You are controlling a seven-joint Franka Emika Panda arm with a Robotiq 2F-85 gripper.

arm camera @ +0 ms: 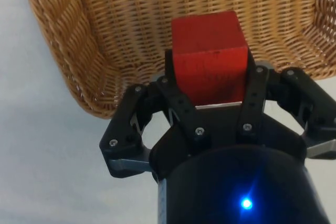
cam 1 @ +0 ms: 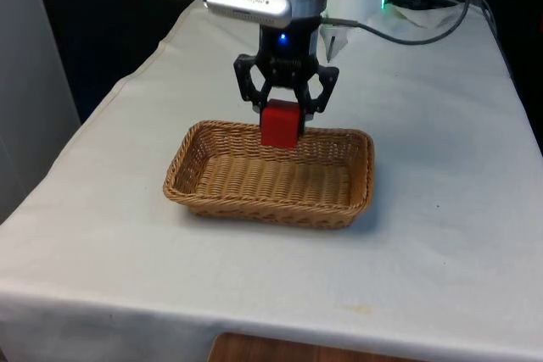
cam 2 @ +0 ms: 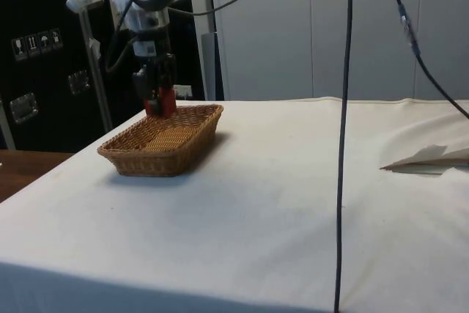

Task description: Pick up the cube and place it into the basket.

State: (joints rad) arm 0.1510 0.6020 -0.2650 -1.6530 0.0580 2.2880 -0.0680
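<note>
- The gripper (cam 1: pixel 281 114) has its jaws clamped on the red cube (cam 1: pixel 281 124), holding it in the air above the far rim of the wicker basket (cam 1: pixel 204 197).
- In the side view the cube (cam 2: pixel 160 101) hangs just over the basket's (cam 2: pixel 163 159) far end — not yet inside.
- The wrist view puts the cube (arm camera: pixel 209 56) over the weave near one wall (arm camera: pixel 63 40), so it sits off-centre.
- To do this step well, I would bring the cube toward the basket's middle, lower it close to the floor, then part the jaws — a short drop keeps it from bouncing out.
- Descend straight, keeping the fingers off the rim.
</note>
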